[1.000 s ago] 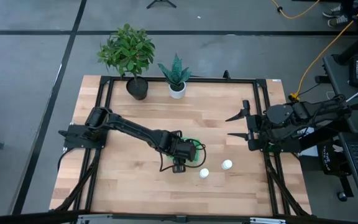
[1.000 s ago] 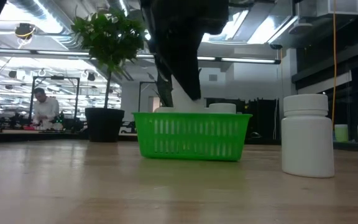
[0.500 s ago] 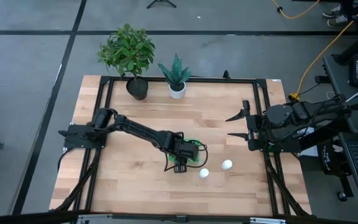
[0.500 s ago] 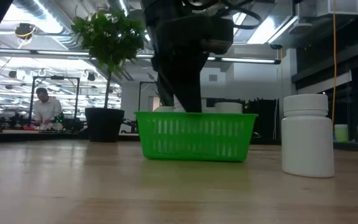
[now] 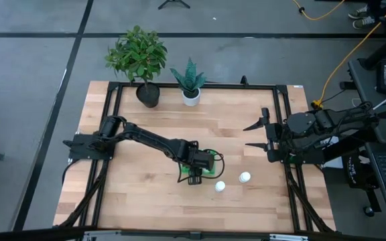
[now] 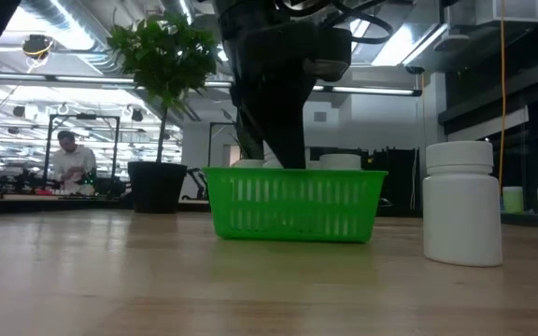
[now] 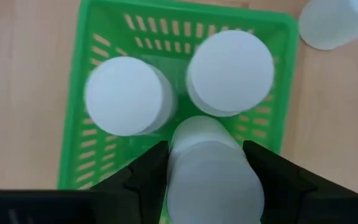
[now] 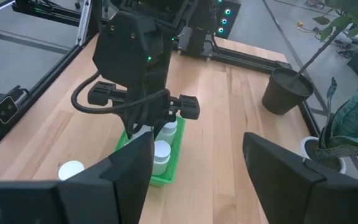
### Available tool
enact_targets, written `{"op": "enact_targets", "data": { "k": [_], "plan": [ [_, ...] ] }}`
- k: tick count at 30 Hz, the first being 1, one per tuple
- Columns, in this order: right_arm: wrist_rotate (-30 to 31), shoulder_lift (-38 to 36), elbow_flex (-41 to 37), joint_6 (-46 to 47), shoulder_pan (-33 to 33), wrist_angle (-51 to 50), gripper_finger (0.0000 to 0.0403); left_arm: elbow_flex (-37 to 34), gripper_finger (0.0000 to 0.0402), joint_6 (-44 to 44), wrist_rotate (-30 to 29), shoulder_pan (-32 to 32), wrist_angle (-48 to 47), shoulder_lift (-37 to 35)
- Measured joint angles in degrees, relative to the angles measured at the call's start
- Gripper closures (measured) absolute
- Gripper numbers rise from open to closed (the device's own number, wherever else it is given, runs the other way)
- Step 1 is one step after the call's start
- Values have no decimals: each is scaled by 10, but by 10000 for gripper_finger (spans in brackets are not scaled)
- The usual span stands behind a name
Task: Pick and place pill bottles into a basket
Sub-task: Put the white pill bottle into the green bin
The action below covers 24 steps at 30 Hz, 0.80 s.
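The green basket [image 7: 73, 118] stands near the table's middle and also shows in the low view [image 6: 292, 203]. Two white pill bottles [image 7: 126, 96] [image 7: 230, 71] stand upright in it. My left gripper [image 5: 194, 175] is over the basket's near end, shut on a third pill bottle [image 7: 210, 171], lowered inside the walls. Two more bottles [image 5: 220, 187] [image 5: 244, 177] stand on the table to the basket's right. My right gripper [image 5: 254, 134] waits open and empty at the table's right side. My left gripper [image 7: 207, 155] pinches the pill bottle by its round side [image 7: 178, 171] between its two fingers [image 7: 143, 174]. The fingers come from above, pointing down. The bottle is upright inside the basket's near end, beside the two standing bottles. I cannot tell whether its base rests on the basket's floor.
Two potted plants stand at the far edge, a leafy one in a dark pot [image 5: 147, 94] and a spiky one in a white pot [image 5: 191, 96]. Bare wood lies left of and in front of the basket. A person shows far off in the room [image 6: 66, 161].
My left gripper has gone down with the pill bottle, from above the basket's rim to inside its walls. The basket has slid slightly sideways on the table.
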Motion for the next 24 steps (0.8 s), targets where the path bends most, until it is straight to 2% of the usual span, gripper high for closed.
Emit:
{"op": "enact_targets", "data": {
  "k": [19, 24],
  "plan": [
    [0, 0, 0, -1, 0, -7, 155, 0, 173, -11, 20, 0, 0, -1],
    [-6, 0, 0, -2, 0, -9, 155, 0, 164, -21, 37, -1, -6, -26]
  ]
}}
